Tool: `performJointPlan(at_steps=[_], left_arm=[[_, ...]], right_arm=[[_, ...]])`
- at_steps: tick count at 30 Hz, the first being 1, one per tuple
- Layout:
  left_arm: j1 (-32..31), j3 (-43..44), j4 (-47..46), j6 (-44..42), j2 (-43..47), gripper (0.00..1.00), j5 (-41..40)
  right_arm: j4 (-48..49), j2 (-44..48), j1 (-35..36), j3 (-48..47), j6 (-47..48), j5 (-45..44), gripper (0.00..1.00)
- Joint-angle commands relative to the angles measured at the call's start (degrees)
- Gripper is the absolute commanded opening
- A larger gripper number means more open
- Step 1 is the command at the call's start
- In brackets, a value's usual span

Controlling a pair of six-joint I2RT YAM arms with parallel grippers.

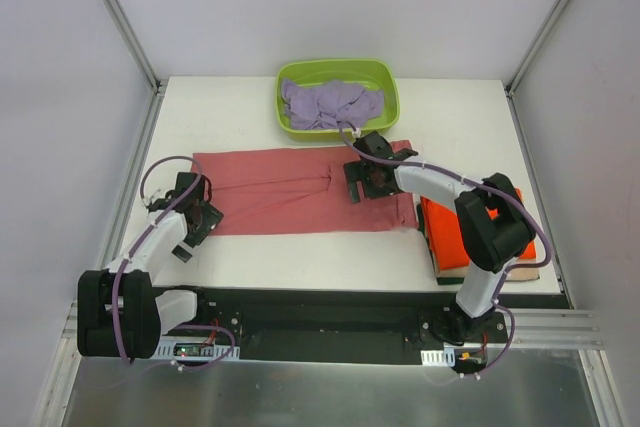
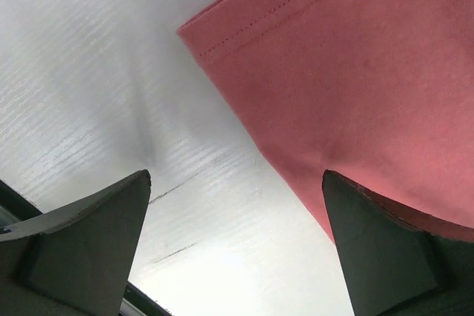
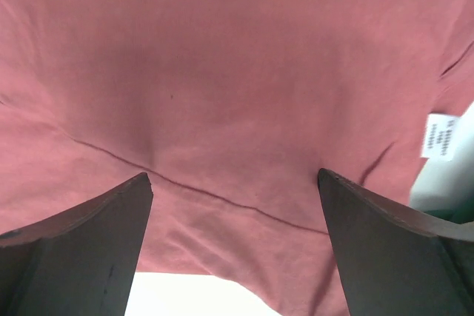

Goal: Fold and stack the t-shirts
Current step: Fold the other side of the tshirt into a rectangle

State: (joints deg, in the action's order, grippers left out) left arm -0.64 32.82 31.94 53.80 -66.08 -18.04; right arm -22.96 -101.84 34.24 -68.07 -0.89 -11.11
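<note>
The left arm (image 1: 160,242) and right arm (image 1: 490,232) are alike: white tubular links between blocky black joints. A purple cable (image 1: 141,185) loops along each. In the wrist views, the fingers (image 2: 81,242) are dark grey wedges at five and seven o'clock.

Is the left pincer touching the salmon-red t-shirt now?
Cannot tell. Left wrist view: one finger of the open left pincer overlaps the salmon-red t-shirt edge, yet neither contact nor gap is plain.
</note>
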Motion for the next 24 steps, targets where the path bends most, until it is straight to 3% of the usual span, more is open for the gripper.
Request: performJointPlan(at_steps=[1, 9, 14, 20, 24], left_arm=[[0.21, 1.81, 2.6, -0.27, 1.92, 0.99, -0.76], [1.51, 9.27, 2.51, -3.44, -3.6, 0.99, -6.46], [3.8, 17.01, 1.02, -10.01, -10.63, 0.99, -9.38], [9.16, 23.69, -6.44, -20.47, -22.93, 0.99, 0.35], [10.49, 25.63, -8.39, -21.02, -26.99, 0.97, 7.31]], right_arm=[[-1.65, -0.11, 1.18, 0.31, -2.54, -0.22, 0.96], [-1.38, -0.81, 1.09, 1.8, -2.1, -1.01, 0.96], [-0.94, -0.02, 1.09, 3.65, -1.49, -0.49, 0.96], [-0.51, 0.07, 1.09, 5.05, 0.44, 0.92, 0.96], [-0.68, -0.9, 1.09, 5.23, 2.29, 1.36, 0.96]])
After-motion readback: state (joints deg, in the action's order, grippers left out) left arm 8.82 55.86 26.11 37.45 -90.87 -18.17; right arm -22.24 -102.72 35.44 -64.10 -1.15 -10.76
